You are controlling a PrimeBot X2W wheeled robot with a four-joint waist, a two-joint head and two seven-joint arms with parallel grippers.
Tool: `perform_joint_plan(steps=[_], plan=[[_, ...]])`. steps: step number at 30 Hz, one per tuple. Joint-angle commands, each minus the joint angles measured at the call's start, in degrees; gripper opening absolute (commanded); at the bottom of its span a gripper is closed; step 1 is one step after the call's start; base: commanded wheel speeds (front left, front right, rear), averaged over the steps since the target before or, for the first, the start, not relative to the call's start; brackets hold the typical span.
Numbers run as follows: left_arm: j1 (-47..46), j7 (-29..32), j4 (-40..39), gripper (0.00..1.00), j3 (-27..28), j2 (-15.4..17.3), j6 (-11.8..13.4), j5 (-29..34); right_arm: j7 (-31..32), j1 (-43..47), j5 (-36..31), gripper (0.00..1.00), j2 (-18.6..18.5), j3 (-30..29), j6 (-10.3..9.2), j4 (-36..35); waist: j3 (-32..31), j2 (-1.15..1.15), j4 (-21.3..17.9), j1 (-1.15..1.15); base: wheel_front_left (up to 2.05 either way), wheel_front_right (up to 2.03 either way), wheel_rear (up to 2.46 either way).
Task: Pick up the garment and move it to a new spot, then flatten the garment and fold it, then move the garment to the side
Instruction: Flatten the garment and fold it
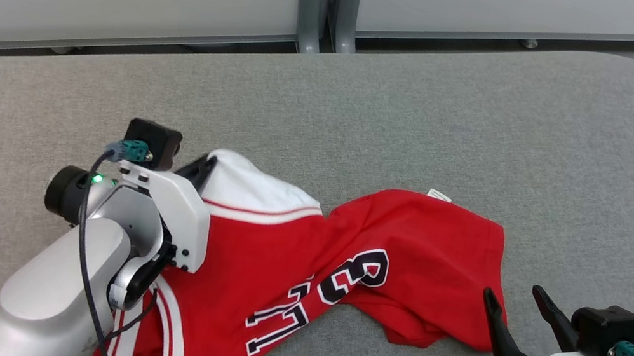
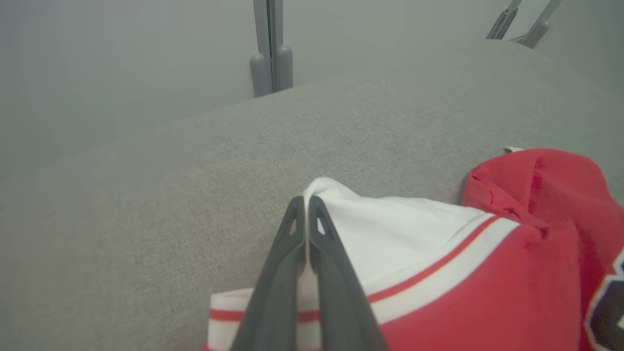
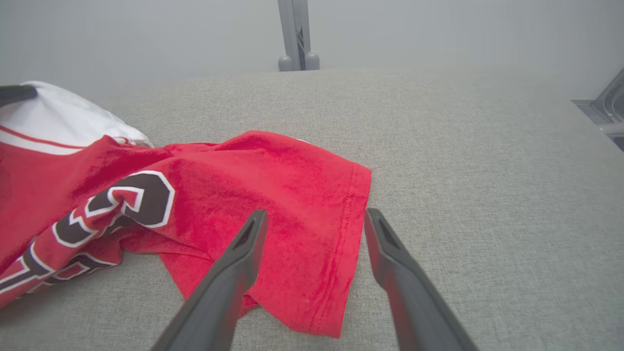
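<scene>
garment point(image 1: 305, 247): left crumpled on surface point(image 1: 491, 136)
left gripper point(image 2: 306, 202): clamped on garment edge for lifting
right gripper point(image 3: 316, 217): held spread over red end

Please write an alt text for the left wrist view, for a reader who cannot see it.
The left hand has its two dark fingers closed on the white edge of a red and white shirt. The shirt lies crumpled on a grey padded surface, with a pale wall behind.
</scene>
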Motion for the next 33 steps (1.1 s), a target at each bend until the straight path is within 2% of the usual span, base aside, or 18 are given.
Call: perform_joint_plan(steps=[1, 6, 9, 12, 13, 14, 19, 22, 25, 28, 32, 33], plan=[[0.60, -3.56, -2.75, 0.00, 1.25, 0.91, 1.21, 0.91, 0.10, 0.19, -0.03, 1.00, -0.28, 0.06, 0.01, -0.45, -1.04, 0.00, 1.20, 0.00, 0.00, 0.00, 0.00], [5.03, -10.95, -13.83, 0.00, 4.73, 3.15, 5.27, 1.26, 0.23, 0.60, 0.05, 1.00, -0.37, -0.07, 0.01, -0.87, -2.12, 0.00, 2.52, 0.00, 0.00, 0.00, 0.00], [11.95, -7.58, -19.38, 0.00, 4.91, 3.99, 8.50, -1.25, 0.66, 1.15, -0.05, 1.00, -0.64, -0.40, 0.01, -1.34, -2.24, 0.00, 3.26, 0.00, 0.00, 0.00, 0.00], [16.26, -4.19, -22.06, 0.00, 4.35, 5.63, 10.61, -2.39, 0.97, 1.60, -0.15, 1.00, -0.67, -0.85, 0.01, -1.80, -1.89, 0.00, 3.92, 0.00, 0.00, 0.00, 0.00], [17.26, -3.94, -21.99, 0.28, 4.17, 5.73, 11.29, -2.31, 1.15, 1.57, -0.19, 1.00, -0.71, -0.77, 0.01, -1.86, -1.77, 0.00, 4.07, 0.00, 0.00, 0.00, 0.00], [18.07, -3.83, -21.45, 1.00, 3.97, 5.51, 11.73, -2.32, 1.28, 1.49, -0.17, 1.00, -0.71, -0.70, 0.01, -1.92, -1.69, 0.00, 4.24, 0.00, 0.00, 0.00, 0.00], [19.29, -2.28, -18.82, 1.00, 4.30, 3.18, 11.40, -5.52, 1.70, 0.71, 0.22, 1.00, -0.80, 0.02, 0.01, -2.00, -2.02, 0.00, 4.43, 0.00, 0.00, 0.00, 0.00], [20.45, 0.37, -20.63, 1.00, 4.77, 2.11, 9.70, -9.49, 2.01, 0.92, 0.39, 1.00, -1.18, -0.13, 0.01, -2.13, -2.60, 0.00, 4.34, 0.00, 0.00, 0.00, 0.00], [21.14, 2.02, -23.46, 1.00, 4.04, 3.42, 9.07, -9.65, 2.71, 1.78, 0.63, 1.00, -1.16, -1.54, 0.01, -2.07, -3.08, 0.00, 4.12, 0.00, 0.00, 0.00, 0.00], [22.05, 2.18, -25.12, 1.00, 3.80, 4.03, 9.66, -9.06, 3.87, 1.91, 0.03, 1.00, -1.08, -3.73, 0.01, -1.71, -3.25, 0.00, 3.99, 0.00, 0.00, 0.00, 0.00], [22.45, 0.02, -25.48, 1.00, 4.50, 5.08, 10.82, -7.78, 8.46, -0.65, -0.50, 1.00, -0.78, -6.59, 0.03, 1.10, -2.86, 0.00, 3.59, 0.00, 0.00, 0.00, 0.00], [21.65, -0.66, -24.99, 1.00, 4.20, 5.28, 11.02, -6.71, 10.33, -3.22, 0.00, 1.00, -0.59, -8.12, 0.01, 3.89, -2.21, 0.00, 3.50, 0.00, 0.00, 0.00, 0.00]])
